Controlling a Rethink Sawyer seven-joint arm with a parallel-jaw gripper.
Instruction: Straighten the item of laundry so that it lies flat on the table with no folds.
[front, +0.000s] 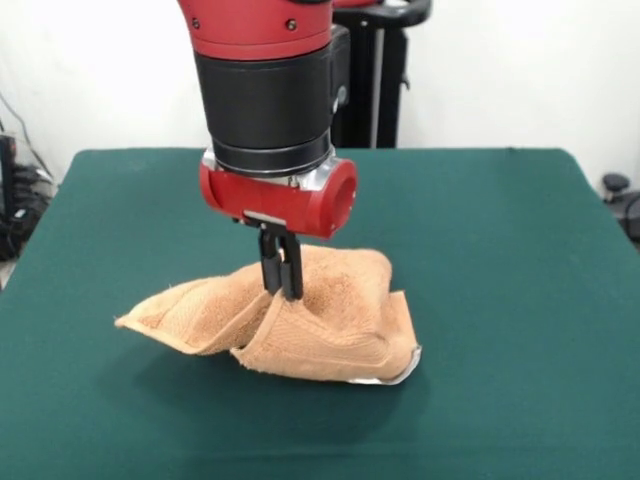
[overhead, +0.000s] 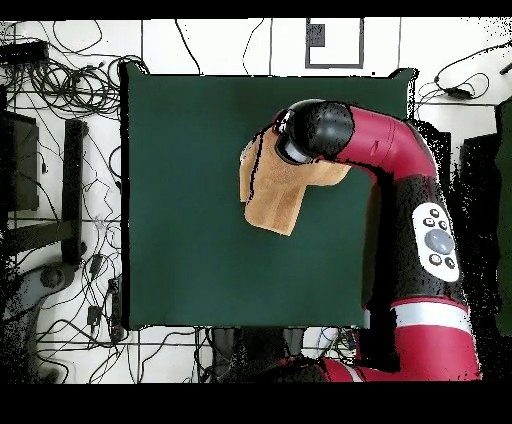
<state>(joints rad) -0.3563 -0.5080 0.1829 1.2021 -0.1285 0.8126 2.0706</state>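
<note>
The towel (front: 300, 315) was far from flat: it hung bunched and folded above the middle of the green tabletop (front: 520, 300), held up by one part. The end effector (front: 283, 290) was clenched on a raised fold. Spreading and smoothing were, by my judgement, all left to do.

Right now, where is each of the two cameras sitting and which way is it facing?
Front view: across the table from the robot, facing it; shows the red and black wrist and gripper closed on the bunched orange-tan towel.
Overhead view: above the table, looking straight down; shows the arm reaching up from the bottom edge, its head hiding the gripper and part of the towel.
Shared: towel, green table, arm.
</note>
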